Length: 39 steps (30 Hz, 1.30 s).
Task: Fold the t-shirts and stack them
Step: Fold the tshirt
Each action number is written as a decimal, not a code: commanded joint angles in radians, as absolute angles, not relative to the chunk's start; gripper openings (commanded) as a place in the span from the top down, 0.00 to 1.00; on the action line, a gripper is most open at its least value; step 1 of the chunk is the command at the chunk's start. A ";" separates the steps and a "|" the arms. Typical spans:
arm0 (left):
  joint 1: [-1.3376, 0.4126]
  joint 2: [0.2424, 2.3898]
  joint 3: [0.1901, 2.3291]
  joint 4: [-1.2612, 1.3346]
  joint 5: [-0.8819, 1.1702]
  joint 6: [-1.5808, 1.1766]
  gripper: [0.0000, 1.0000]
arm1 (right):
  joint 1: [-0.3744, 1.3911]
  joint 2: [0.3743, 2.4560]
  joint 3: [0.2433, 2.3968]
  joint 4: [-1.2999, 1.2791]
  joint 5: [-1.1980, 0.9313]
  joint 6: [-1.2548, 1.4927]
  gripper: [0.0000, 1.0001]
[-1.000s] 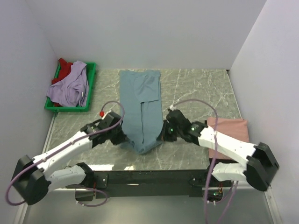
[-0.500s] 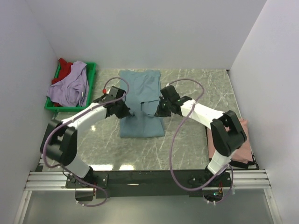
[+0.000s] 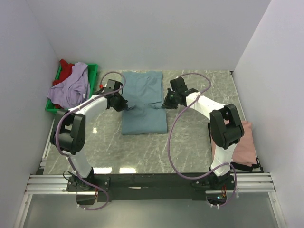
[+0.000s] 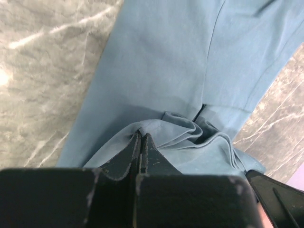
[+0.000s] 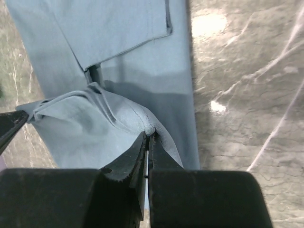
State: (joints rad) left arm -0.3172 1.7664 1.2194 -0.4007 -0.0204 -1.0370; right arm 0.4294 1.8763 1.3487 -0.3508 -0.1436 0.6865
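You are seeing the grey-blue t-shirt [image 3: 142, 118] lying just right of the green tray [image 3: 93, 76], one edge bunching up over its middle. Your left gripper [image 3: 124, 105] is pinching that edge on the tray side, your right gripper [image 3: 165, 104] on the side away from it, jaws pressed tight on cloth. The lavender shirt [image 3: 71, 88] and red shirt [image 3: 66, 69] are sitting in the tray.

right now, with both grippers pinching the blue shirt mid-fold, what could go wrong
The left gripper and right gripper each pinch only a thin edge of the grey-blue shirt, so a corner could slip out before it is laid down. The lifted cloth between them is bunched and wrinkled, so the fold may land creased or uneven.
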 commanded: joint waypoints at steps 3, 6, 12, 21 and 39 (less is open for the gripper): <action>-0.276 1.769 1.267 -0.364 0.006 -1.009 1.00 | 0.399 1.887 1.391 -0.318 -0.164 0.672 1.00; -0.259 1.787 1.282 -0.368 0.017 -1.002 1.00 | 0.387 1.913 1.414 -0.324 -0.175 0.664 1.00; -0.242 1.819 1.296 -0.353 0.041 -0.988 1.00 | 0.376 1.963 1.466 -0.336 -0.190 0.658 1.00; -0.201 1.806 1.289 -0.262 0.086 -0.947 0.50 | 0.347 2.017 1.545 -0.353 -0.225 0.620 0.81; -0.325 1.879 1.364 -0.241 0.172 -0.923 0.95 | 0.469 1.988 1.569 -0.356 -0.195 0.554 0.54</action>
State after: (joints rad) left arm -0.3012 1.8145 1.3037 -0.2840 0.1131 -0.9367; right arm 0.4545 1.9530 1.5139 -0.4019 -0.1596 0.5674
